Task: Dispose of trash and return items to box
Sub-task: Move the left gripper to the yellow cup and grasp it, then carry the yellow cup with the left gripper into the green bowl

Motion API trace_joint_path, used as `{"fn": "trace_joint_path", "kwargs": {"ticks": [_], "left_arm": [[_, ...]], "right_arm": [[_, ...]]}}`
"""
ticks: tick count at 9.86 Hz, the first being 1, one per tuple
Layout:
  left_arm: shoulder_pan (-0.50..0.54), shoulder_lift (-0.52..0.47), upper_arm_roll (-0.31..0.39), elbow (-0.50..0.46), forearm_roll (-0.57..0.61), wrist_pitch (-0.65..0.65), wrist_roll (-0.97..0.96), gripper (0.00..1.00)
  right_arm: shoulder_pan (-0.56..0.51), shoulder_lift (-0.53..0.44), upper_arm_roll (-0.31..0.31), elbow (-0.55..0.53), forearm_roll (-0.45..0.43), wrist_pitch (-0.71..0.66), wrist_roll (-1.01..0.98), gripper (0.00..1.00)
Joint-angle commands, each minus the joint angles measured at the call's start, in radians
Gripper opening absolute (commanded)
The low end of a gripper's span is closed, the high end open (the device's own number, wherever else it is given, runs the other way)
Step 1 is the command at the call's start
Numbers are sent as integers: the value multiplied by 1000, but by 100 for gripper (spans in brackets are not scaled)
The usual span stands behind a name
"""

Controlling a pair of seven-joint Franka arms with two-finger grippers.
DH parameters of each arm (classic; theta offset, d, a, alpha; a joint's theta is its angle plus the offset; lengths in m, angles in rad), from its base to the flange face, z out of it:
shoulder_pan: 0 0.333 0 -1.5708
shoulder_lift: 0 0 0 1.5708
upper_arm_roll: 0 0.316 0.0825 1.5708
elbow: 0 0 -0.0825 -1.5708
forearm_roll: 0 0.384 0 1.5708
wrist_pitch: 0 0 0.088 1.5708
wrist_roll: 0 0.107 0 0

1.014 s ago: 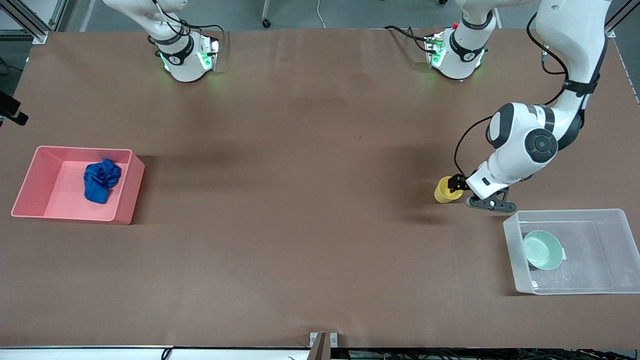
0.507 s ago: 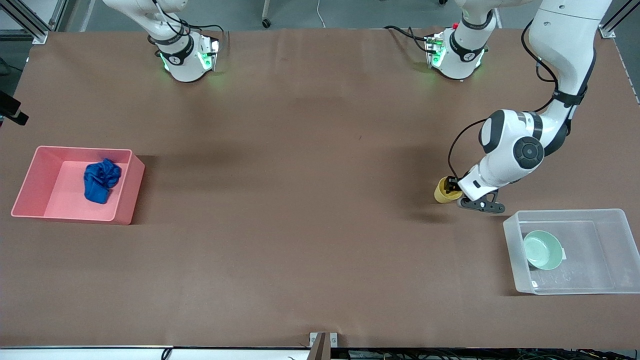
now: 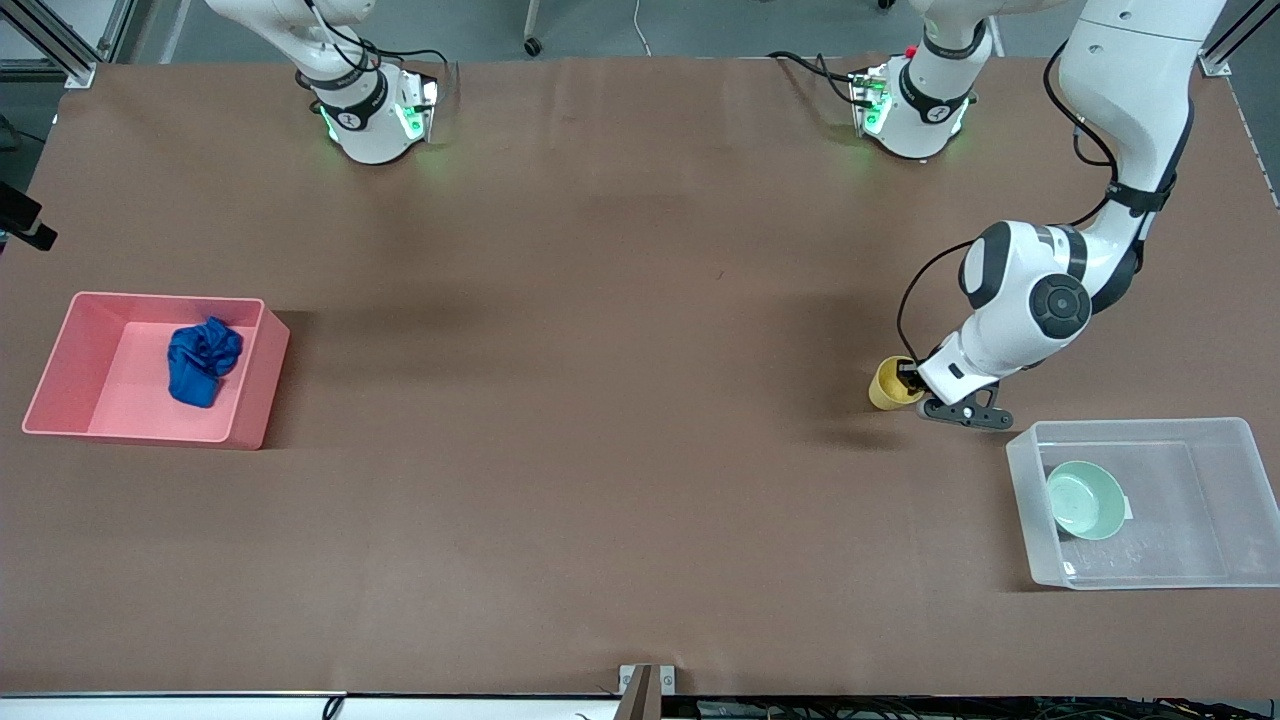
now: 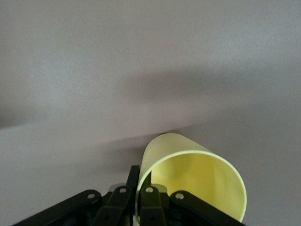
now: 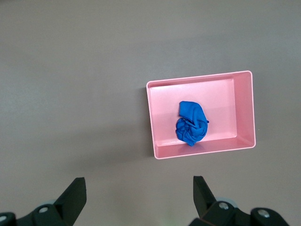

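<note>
Yellow cup pinched at its rim, last item left outside the box.

Front view: the yellow cup [image 3: 889, 384] stood on the table [image 3: 600, 400] near the clear box [image 3: 1140, 435], where the green bowl [image 3: 1086, 499] already lay; the blue trash [image 3: 203, 360] sat in the pink bin [image 3: 255, 385].
Left wrist view: the left gripper [image 4: 137, 197] had its fingers clamped on the cup's wall, one inside and one outside, probably for lifting.
Right wrist view: the right gripper [image 5: 139, 195] hung spread wide, high over the table beside the pink bin, waiting.
</note>
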Motion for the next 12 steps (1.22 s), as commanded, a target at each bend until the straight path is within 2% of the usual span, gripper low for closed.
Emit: {"fn": "trace_joint_path", "kwargs": {"ticks": [1, 2, 3, 4, 5, 7, 10, 12], "left_arm": [[11, -15, -3, 39, 3, -20, 11, 0], [12, -20, -1, 118, 3, -115, 12, 0], [37, -9, 0, 236, 3, -250, 25, 0], [70, 26, 0, 367, 3, -370, 73, 0], [103, 65, 2, 474, 4, -429, 119, 0], [158, 162, 9, 632, 13, -448, 207, 0], [253, 315, 9, 790, 79, -448, 314, 0], [267, 360, 37, 814, 79, -431, 336, 0]], "right_arm": [[-2, -13, 1, -9, -4, -2, -8, 100], [-2, -13, 1, -9, -2, -2, -8, 100], [-1, -13, 1, -9, -2, -5, -7, 100], [-2, -13, 1, -9, -2, -4, -8, 100], [-1, -13, 1, -9, -2, -4, -7, 100], [-1, -13, 1, -9, -2, -5, -7, 100], [-2, -13, 1, -9, -2, -5, -7, 100], [-1, -13, 1, -11, -2, -5, -7, 100]]}}
